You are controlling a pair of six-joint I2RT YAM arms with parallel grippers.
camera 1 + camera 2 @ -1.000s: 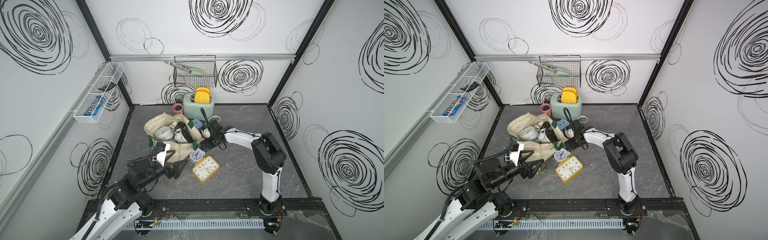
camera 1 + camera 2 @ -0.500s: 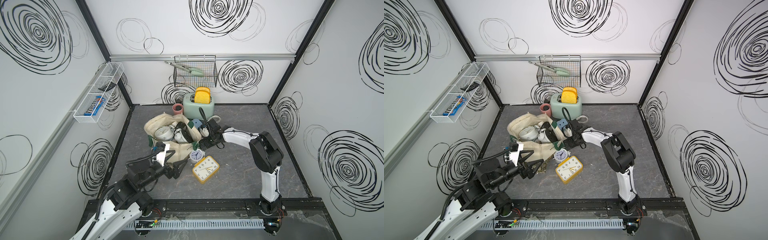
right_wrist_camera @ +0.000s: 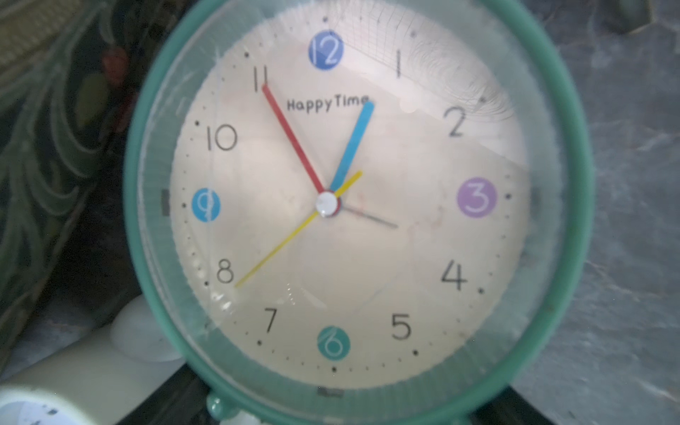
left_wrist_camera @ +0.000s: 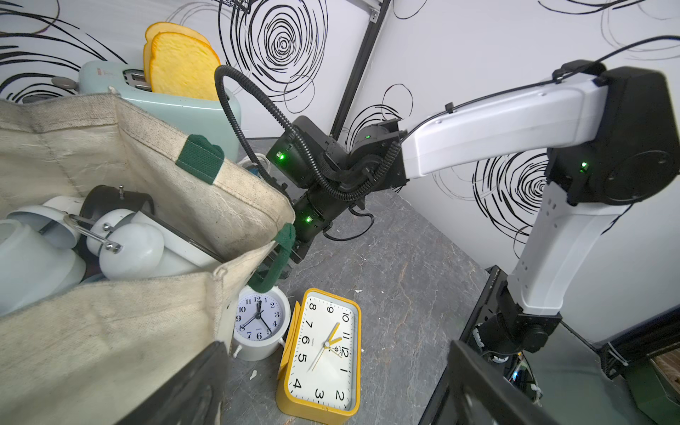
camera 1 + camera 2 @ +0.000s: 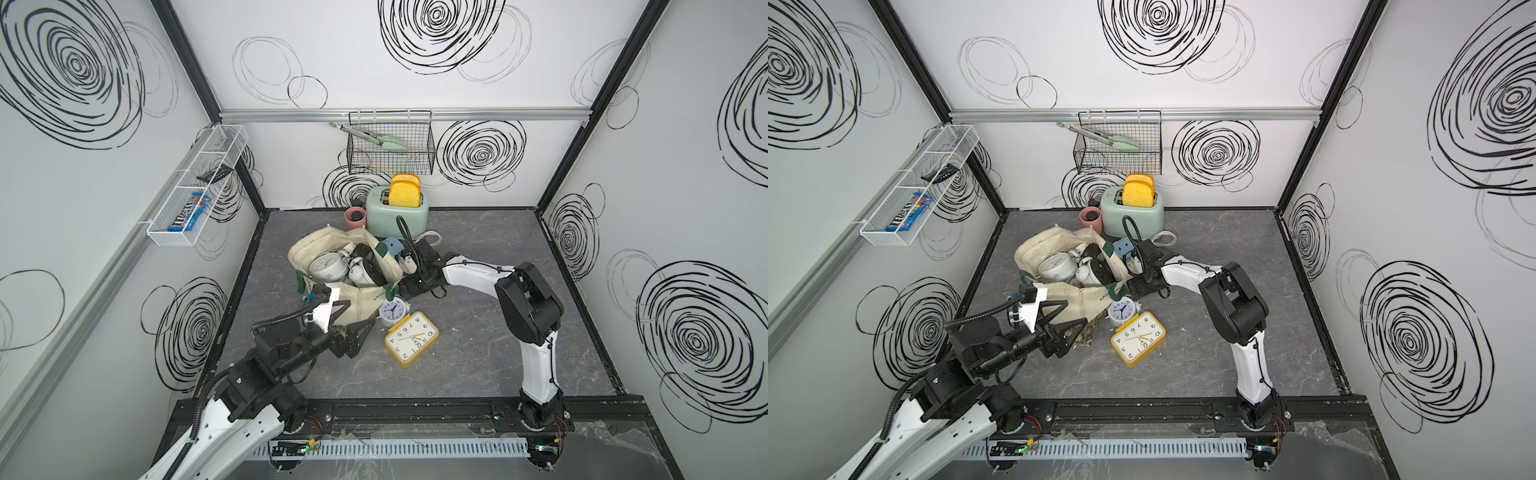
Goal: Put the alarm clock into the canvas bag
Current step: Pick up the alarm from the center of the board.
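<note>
The cream canvas bag (image 5: 365, 299) lies open on the grey floor with several white and black clocks inside. A green round alarm clock (image 3: 349, 202) fills the right wrist view, standing beside the bag's leafy base (image 3: 55, 128); in both top views it is hidden. My right gripper (image 5: 406, 289) (image 3: 338, 408) is low at the bag's right side, right up against this clock, with only dark finger parts showing past its lower rim. My left gripper (image 5: 357, 322) (image 4: 331, 397) is open by the bag's front, empty, to the left of a yellow rectangular clock (image 4: 320, 353). A small white clock (image 4: 257, 323) stands beside it.
A mint toaster (image 5: 397, 214) with toast and a pink cup (image 5: 355, 218) stand at the back wall behind the bag. A wire basket (image 5: 390, 158) with tongs hangs above them. A white wire rack (image 5: 195, 195) is on the left wall. A blue object (image 5: 392, 247) lies by the bag.
My right gripper has moved left and lower, closer to the bag's side. The left arm, the bag and the loose clocks have not moved.
</note>
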